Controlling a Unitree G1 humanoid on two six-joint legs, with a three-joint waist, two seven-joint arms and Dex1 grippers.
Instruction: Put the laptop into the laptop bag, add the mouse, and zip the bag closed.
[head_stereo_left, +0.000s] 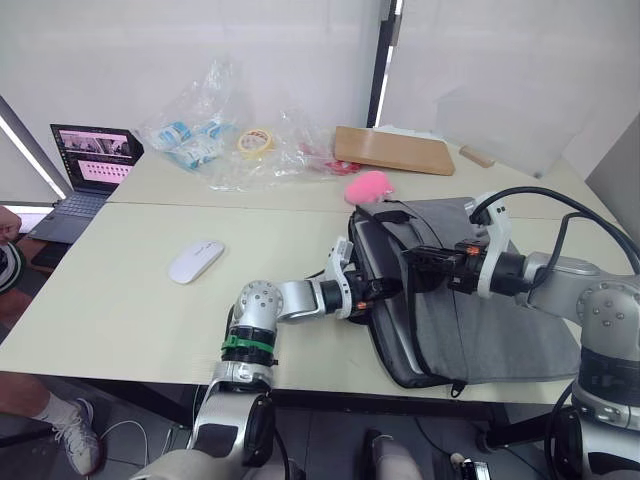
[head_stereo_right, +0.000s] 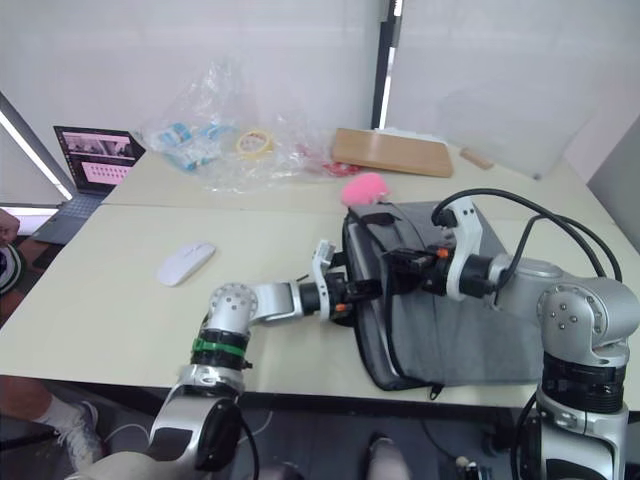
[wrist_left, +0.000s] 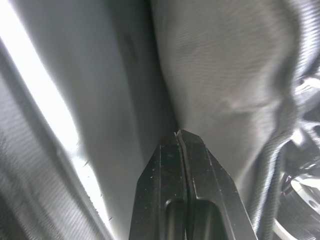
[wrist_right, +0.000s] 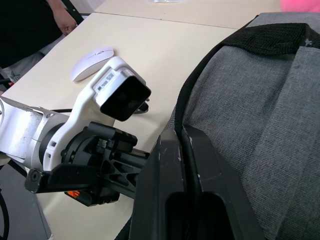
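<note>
Mouse (head_stereo_left: 195, 261): centre-left on table, well apart from laptop bag (head_stereo_left: 480, 320), nearer left gripper (head_stereo_left: 372, 289). Left gripper clenched, apparently inside bag mouth; right gripper (head_stereo_left: 412, 270) pinching bag's black edge.

**Desk surface: items present**

Cream desk (head_stereo_left: 130, 300). Near half: grey laptop bag (head_stereo_left: 500, 330) at right, white mouse (head_stereo_left: 195, 261) well apart at left. Far half: pink plush lump (head_stereo_left: 370, 186) touching the bag's far edge, wooden board (head_stereo_left: 393, 150), clear plastic bags (head_stereo_left: 205, 135), tape roll (head_stereo_left: 256, 141), dark laptop (head_stereo_left: 85, 175) at the left edge.
</note>
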